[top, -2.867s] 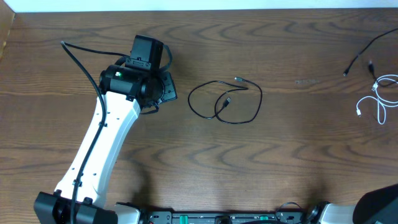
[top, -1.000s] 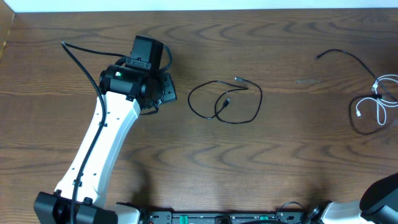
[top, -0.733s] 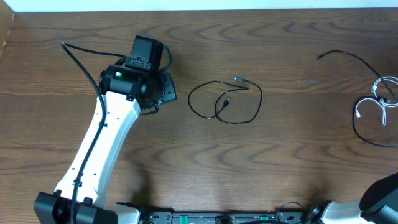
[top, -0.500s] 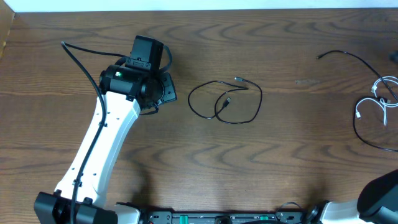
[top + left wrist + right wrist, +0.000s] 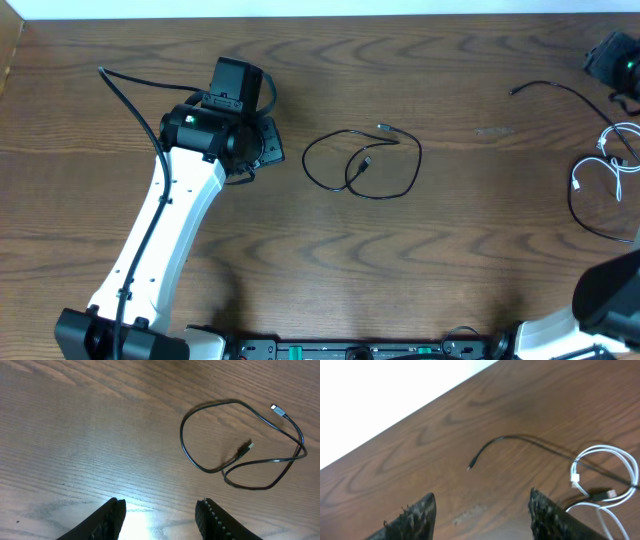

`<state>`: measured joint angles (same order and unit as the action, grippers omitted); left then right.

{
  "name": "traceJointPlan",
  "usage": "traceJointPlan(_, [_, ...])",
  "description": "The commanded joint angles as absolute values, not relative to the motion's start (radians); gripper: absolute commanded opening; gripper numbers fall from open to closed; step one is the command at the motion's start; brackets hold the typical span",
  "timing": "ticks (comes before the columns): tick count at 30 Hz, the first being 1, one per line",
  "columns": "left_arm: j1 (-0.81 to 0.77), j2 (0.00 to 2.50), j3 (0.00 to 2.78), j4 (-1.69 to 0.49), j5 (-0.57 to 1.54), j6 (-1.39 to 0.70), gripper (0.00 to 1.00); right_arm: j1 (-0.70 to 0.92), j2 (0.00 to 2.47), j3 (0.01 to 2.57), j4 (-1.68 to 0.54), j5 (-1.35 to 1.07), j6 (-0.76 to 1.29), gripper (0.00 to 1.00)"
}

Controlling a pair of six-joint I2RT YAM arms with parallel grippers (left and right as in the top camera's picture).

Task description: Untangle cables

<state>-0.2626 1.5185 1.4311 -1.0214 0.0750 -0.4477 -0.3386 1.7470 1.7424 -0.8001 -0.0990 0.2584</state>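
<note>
Risk: right gripper (image 5: 480,510), fingers apart and empty, sits near white coiled cable (image 5: 605,467) where long thin black cable (image 5: 520,440) crosses it. Pinch at overlap would likely catch both cords and tighten tangle. Black cable's free tip points leftward, away from white coil; long axis roughly left-right in overhead view. Second looped black cable (image 5: 240,460) lies well left of white coil, apart. Left gripper (image 5: 160,520) spread, empty.

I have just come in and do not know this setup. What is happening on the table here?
Two robot arms are working at untangling cables on a wooden table, and neither holds anything at this moment. The left arm hovers beside a looped black cable in the middle of the table, its jaws open and empty. The right arm is at the far right corner, jaws also open, near a second black cable and a white cable that lie crossed there.
</note>
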Motion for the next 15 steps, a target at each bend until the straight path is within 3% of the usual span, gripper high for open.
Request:
traceJointPlan(1, [-0.259, 1.511, 1.429, -1.025, 0.086, -0.45, 0.51, -0.336, 1.834, 1.835, -0.87, -0.025, 0.218, 0.58])
traceJointPlan(5, [-0.259, 1.511, 1.429, -1.025, 0.086, -0.449, 0.51, -0.372, 1.982, 1.974, -0.993, -0.025, 0.161, 0.62])
traceJointPlan(7, [-0.259, 1.511, 1.429, -1.026, 0.086, -0.45, 0.51, -0.393, 2.048, 2.028, -0.987, -0.024, 0.151, 0.75])
traceJointPlan(9, [-0.259, 1.511, 1.429, -1.024, 0.086, -0.45, 0.51, -0.402, 2.068, 2.025, -0.918, -0.017, 0.152, 0.81])
traceJointPlan(15, [-0.259, 1.511, 1.429, -1.039, 0.086, -0.449, 0.51, -0.407, 2.14, 2.016, -0.768, 0.002, 0.105, 0.75])
